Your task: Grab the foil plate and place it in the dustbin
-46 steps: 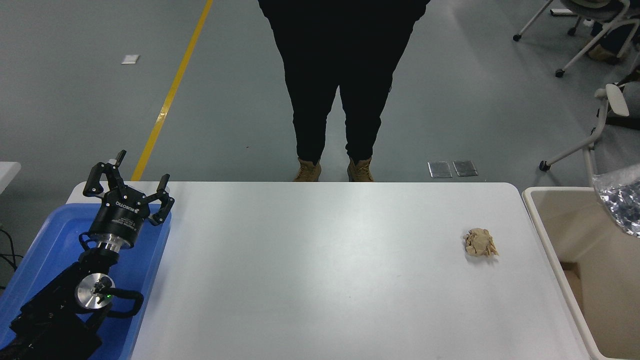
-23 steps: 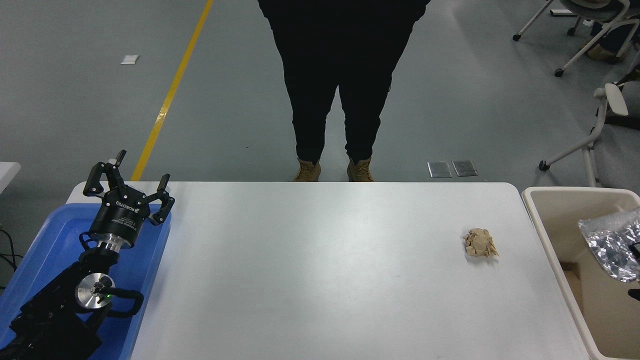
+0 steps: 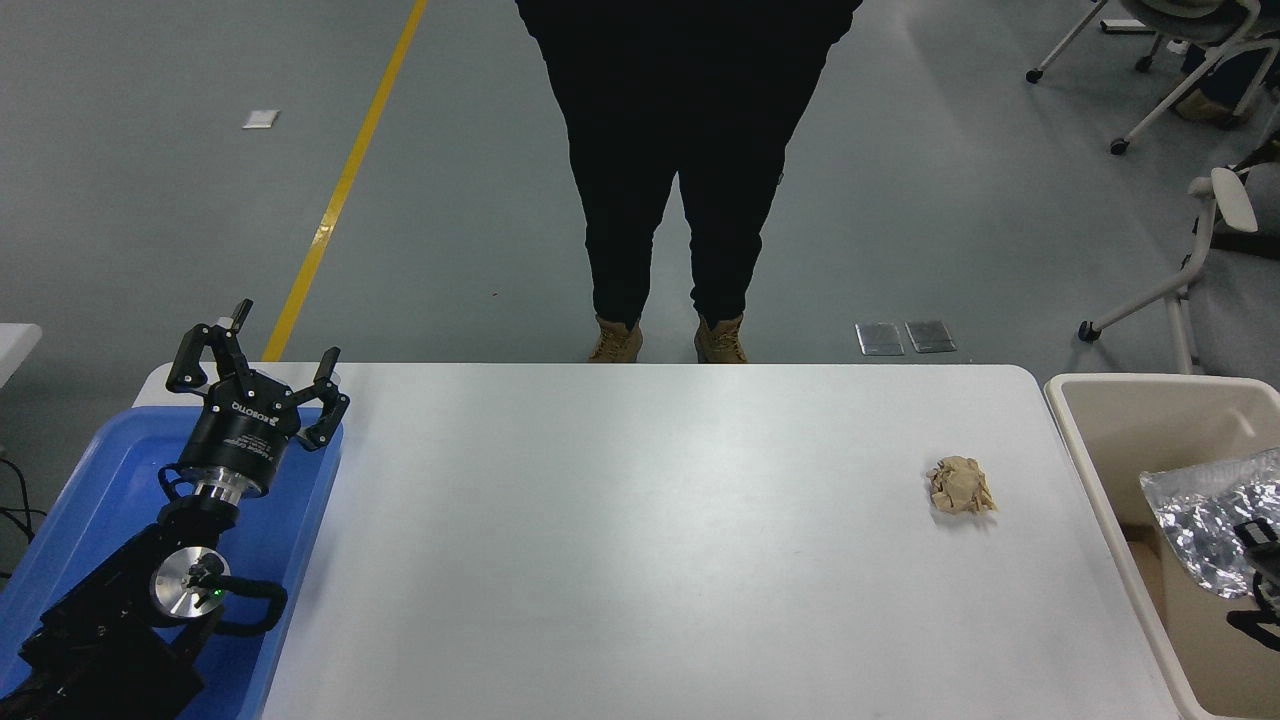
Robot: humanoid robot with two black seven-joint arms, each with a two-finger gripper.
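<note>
The foil plate [image 3: 1195, 520], shiny crinkled silver, is held by my right gripper at the mouth of the beige dustbin [image 3: 1095, 455] at the table's right end. At the picture's right edge, only a small black part of my right gripper [image 3: 1258, 575] shows, against the plate's right side, at the bin's mouth. Most of the right gripper is cut off by the frame. My left gripper [image 3: 255, 360] is parked at the lower left, open and holding nothing, over the blue tray [image 3: 90, 490].
A crumpled tan paper ball [image 3: 960, 486] lies on the white table [image 3: 640, 540] near its right end. A person in black trousers and tan boots [image 3: 668, 340] stands at the far edge. Office chairs [image 3: 1200, 200] stand at the upper right.
The foil plate has come down from above the dustbin's rim to about level with it, drifting slightly left, with the right gripper following. The left arm has not moved.
</note>
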